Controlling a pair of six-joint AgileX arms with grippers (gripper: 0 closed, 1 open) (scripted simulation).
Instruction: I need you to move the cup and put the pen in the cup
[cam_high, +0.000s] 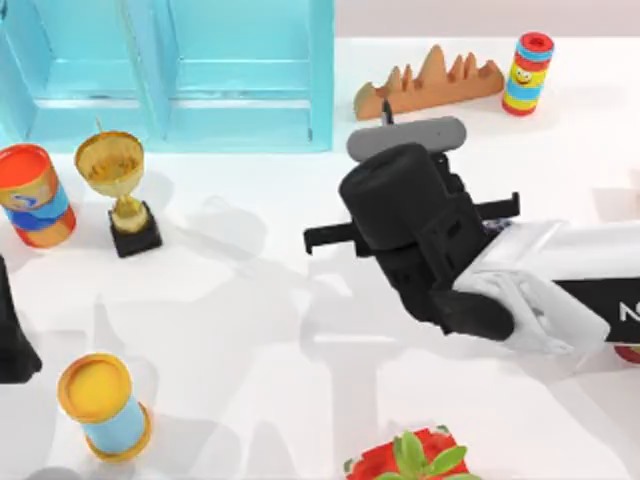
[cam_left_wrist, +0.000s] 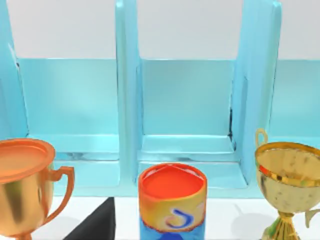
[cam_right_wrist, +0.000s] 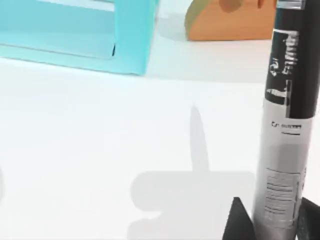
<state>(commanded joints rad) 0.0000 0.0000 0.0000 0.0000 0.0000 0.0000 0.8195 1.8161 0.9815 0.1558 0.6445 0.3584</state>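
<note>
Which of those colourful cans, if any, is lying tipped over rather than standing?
None: the orange-topped can at the table's left edge, beside the gold trophy, stands upright. The yellow-topped can in front and the smiley-face can at the back right look upright too.

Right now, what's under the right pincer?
The right pincer holds the pen upright over bare white table, where its shadow falls. In the top view the arm covers that spot, so what sits directly beneath can't be seen there.

Black pen (cam_right_wrist: 290, 100) with grey-white label; turquoise rack (cam_high: 180, 70)
</note>
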